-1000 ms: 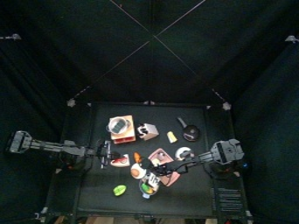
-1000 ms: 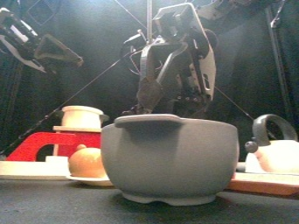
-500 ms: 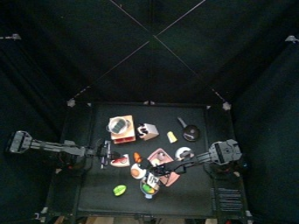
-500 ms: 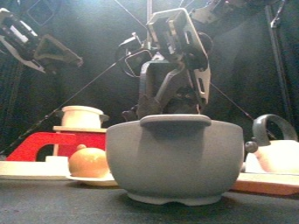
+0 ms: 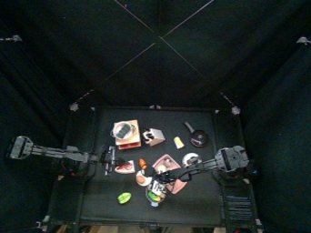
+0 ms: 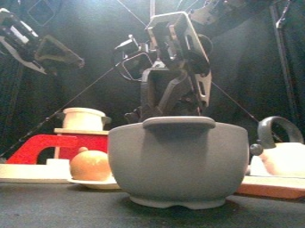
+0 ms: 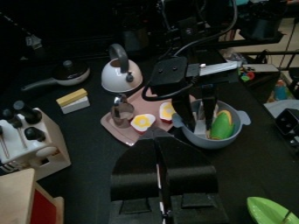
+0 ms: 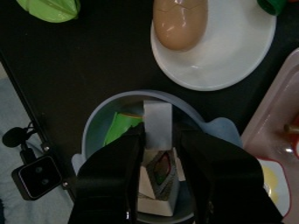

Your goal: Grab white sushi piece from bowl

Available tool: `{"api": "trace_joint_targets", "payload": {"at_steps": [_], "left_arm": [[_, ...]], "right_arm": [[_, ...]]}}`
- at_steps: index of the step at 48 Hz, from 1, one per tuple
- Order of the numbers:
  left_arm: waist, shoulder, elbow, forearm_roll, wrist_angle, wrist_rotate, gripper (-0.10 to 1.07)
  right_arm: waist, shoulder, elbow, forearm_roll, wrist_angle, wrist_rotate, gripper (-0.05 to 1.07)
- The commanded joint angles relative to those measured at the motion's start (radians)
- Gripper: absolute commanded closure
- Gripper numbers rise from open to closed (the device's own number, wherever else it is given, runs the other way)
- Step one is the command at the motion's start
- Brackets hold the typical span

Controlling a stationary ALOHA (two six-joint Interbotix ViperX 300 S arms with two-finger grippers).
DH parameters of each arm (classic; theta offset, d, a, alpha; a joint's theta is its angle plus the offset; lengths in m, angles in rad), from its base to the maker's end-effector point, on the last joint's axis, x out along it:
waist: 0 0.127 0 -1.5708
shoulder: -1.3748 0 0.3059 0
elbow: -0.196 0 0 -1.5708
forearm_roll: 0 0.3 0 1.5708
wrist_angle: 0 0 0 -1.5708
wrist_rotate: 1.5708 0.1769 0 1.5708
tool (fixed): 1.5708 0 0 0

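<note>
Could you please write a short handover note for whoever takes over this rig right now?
Right gripper: lowered into the grey bowl, jaws around the white sushi piece; a firm grip cannot be confirmed.
Left gripper: resting off to the side, above the table, holding nothing.
Done: reach into the bowl.
Left: secure the grip and lift the piece out. A green piece also sits in the bowl.

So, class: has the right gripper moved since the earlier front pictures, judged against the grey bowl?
No. The right gripper has stayed at the grey bowl, behind its rim.
</note>
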Motion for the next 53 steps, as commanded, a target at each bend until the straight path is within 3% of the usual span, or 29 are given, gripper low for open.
{"api": "trace_joint_targets", "payload": {"at_steps": [1, 23, 53], "left_arm": [[0.002, 0.002, -0.014, -0.002, -0.009, 0.002, 1.0], [0.002, 0.0, -0.014, -0.002, -0.009, 0.002, 1.0], [0.003, -0.037, 0.002, -0.002, -0.009, 0.002, 1.0]], "right_arm": [[0.0, -0.029, -0.025, -0.006, -0.002, -0.002, 0.41], [0.005, -0.141, 0.011, -0.043, -0.006, -0.002, 0.44], [0.006, -0.17, 0.035, -0.038, -0.018, 0.0, 0.44]]}}
